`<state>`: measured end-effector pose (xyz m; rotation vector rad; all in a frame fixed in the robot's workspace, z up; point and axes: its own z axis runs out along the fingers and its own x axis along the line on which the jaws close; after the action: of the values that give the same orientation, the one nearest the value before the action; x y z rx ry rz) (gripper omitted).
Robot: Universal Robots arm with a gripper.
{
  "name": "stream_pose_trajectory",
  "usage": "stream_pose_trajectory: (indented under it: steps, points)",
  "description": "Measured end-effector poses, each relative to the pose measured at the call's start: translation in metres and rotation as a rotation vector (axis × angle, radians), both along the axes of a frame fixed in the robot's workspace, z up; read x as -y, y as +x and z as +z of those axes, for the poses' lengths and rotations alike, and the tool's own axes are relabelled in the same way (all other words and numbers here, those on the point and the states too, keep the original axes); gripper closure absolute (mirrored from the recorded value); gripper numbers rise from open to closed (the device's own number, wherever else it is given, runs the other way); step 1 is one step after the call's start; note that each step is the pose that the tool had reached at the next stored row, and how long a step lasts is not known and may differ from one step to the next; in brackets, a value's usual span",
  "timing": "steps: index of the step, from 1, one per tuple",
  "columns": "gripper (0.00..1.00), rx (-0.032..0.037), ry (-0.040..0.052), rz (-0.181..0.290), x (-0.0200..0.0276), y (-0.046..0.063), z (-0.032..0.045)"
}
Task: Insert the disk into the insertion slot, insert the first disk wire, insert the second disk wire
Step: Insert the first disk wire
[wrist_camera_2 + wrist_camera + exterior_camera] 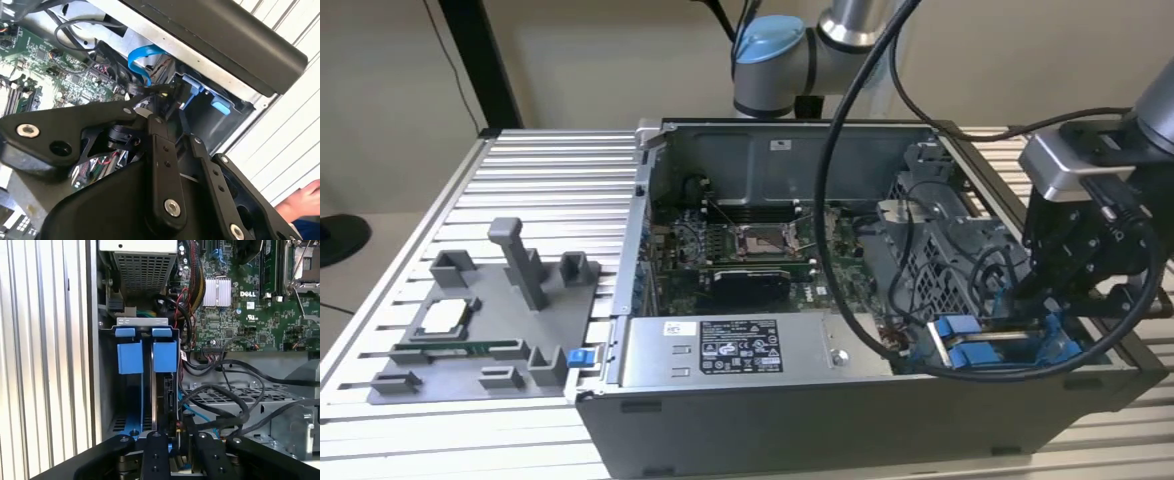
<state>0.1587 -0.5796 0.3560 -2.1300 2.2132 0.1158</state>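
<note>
Here the gripper (177, 440) hangs over a case (854, 425) on a ribbed table (547, 170).

We see a silver ribbed aluminium table (547, 170), on it an open dark grey metal computer case (854, 425), just beside that, at the exterior view's left, a grey plastic fixture tray (454, 375).
</note>
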Motion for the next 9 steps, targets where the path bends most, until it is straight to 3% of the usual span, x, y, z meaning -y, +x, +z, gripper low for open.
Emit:
stream_pose_trajectory:
  steps: [3, 9]
  points:
    - [0.0, -0.0002, -0.0001, 0.0, 0.0, 0.0, 0.0115]
    - [0.0, -0.0005, 0.0002, 0.0, 0.0, 0.0, 0.013]
